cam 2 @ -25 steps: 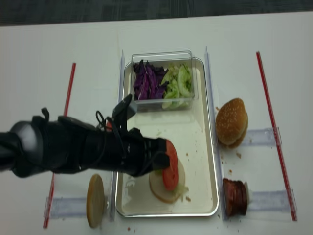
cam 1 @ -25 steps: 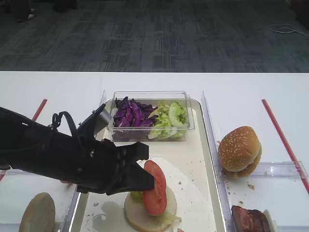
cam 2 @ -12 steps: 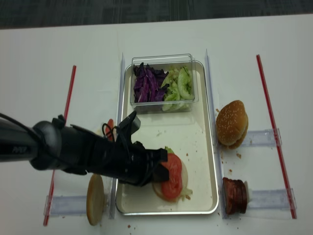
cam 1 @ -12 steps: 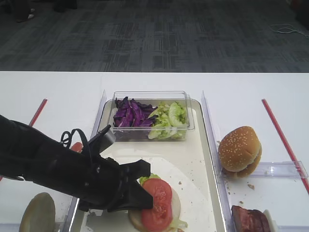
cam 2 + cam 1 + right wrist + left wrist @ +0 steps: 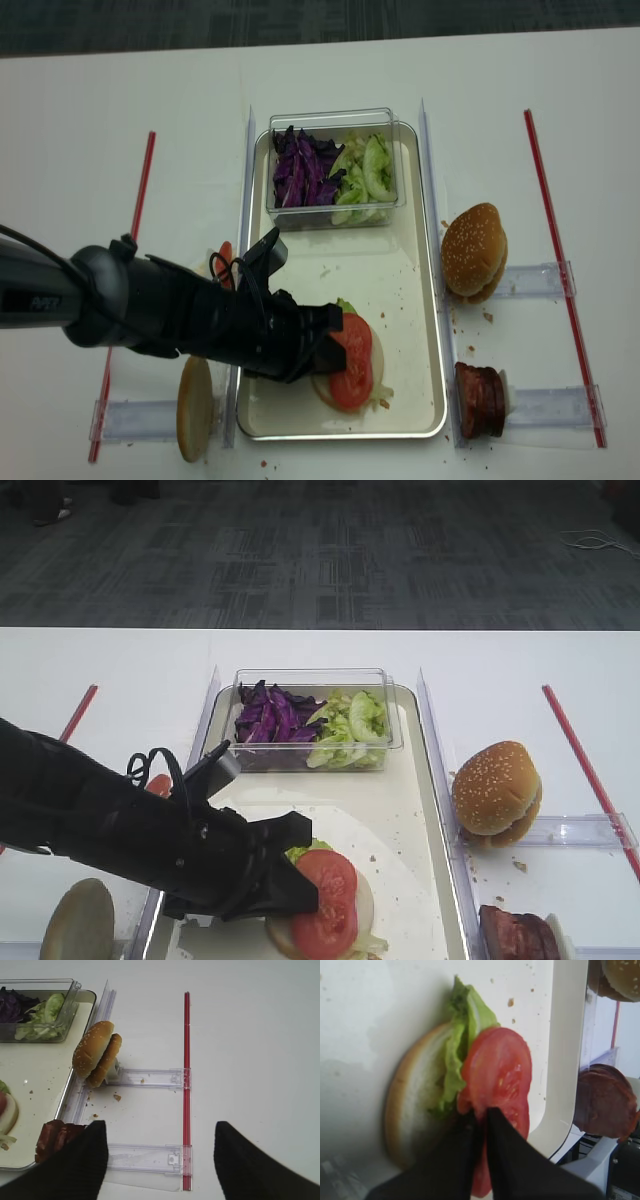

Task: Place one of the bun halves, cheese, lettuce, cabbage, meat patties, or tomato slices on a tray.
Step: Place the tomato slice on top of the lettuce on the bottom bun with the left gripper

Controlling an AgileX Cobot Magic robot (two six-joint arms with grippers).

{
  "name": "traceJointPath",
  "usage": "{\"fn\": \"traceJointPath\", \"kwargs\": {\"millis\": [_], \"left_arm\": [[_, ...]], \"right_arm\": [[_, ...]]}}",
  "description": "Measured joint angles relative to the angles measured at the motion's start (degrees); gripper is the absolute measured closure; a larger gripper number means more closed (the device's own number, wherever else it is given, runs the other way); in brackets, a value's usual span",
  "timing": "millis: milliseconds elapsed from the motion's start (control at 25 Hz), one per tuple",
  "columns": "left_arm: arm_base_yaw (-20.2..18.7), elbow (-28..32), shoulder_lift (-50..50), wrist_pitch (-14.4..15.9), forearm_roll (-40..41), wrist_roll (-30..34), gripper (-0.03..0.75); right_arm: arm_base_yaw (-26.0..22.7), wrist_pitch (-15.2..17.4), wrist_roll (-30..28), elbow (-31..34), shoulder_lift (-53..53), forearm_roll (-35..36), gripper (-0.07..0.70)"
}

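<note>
Stretching down the middle of the white table [image 5: 90, 110], the cream-white tray [image 5: 400, 290] carries a clear plastic tub [image 5: 333, 165] at its far end, holding purple cabbage [image 5: 302, 170] on the left and green lettuce [image 5: 365, 175] on the right, and a bun half [image 5: 325, 385] lying cut face up near its front edge. Green leaf strips sit on that bun, and a tomato slice [image 5: 497, 1090] lies flat over them. From the left, the black left arm reaches across the tray rim, and the left gripper [image 5: 481, 1122] has its two fingers drawn almost together at the near edge of the slice; whether they pinch it or merely touch it cannot be told. On the right, outside the tray, a sesame bun [image 5: 97, 1052] leans on a clear rail, with meat patties [image 5: 57, 1137] nearer the front. Another bun half [image 5: 195, 408] lies left of the tray. The right gripper [image 5: 160, 1160] hangs spread wide over bare table, grasping nothing.
</note>
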Motion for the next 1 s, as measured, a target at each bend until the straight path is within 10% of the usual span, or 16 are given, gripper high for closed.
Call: {"fn": "traceJointPath", "kwargs": {"millis": [360,1000], "left_arm": [[0.0,0.0,0.0,1.73,-0.33,0.0,0.329],[2.58,0.0,-6.4,-0.1,2.84,-1.53,0.301]], "right_arm": [[0.0,0.0,0.0,0.0,0.0,0.0,0.164],[0.0,0.0,0.0,0.0,0.0,0.0,0.164]]}}
